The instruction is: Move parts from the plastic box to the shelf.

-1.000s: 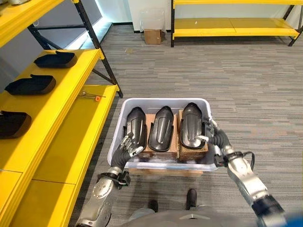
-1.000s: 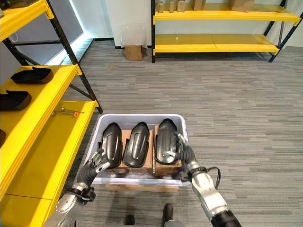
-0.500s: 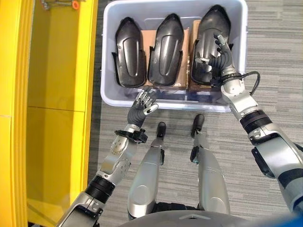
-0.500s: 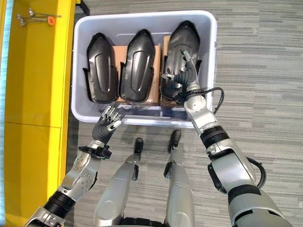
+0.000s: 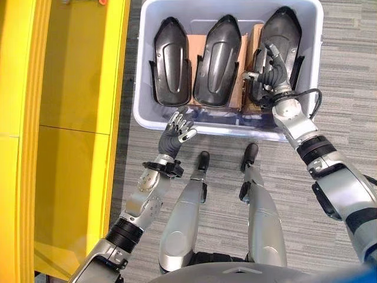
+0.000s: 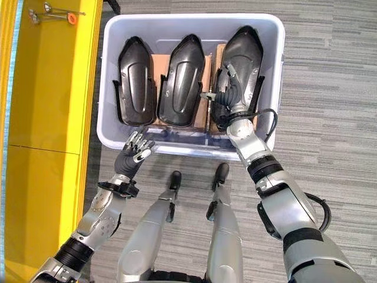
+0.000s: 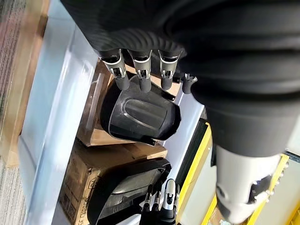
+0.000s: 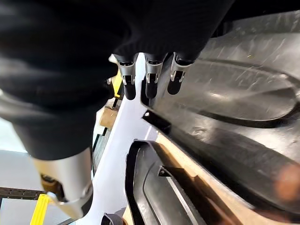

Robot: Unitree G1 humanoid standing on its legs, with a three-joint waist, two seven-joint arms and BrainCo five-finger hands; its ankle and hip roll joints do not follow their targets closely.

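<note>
A pale grey plastic box [image 5: 139, 94] on a brown support holds three black moulded parts side by side: a left one [image 5: 171, 62], a middle one [image 5: 218, 59] and a right one [image 5: 288, 35], resting on cardboard blocks [image 5: 194, 44]. My right hand [image 5: 272, 73] hovers over the right part with straight fingers [image 8: 147, 77] above its top and the thumb out over its left edge. My left hand [image 5: 177, 127] hovers open just outside the box's front wall, fingers [image 7: 140, 70] pointing at the left part [image 7: 140, 115].
The yellow shelf [image 5: 76, 118] runs along the left of the box, with a small orange-tipped tool [image 6: 56, 15] lying at its far end. Grey striped carpet surrounds the box, open to the right.
The camera has tipped down to look straight onto the box. My left hand has come down outside the front wall. The right hand has come down above the right part.
</note>
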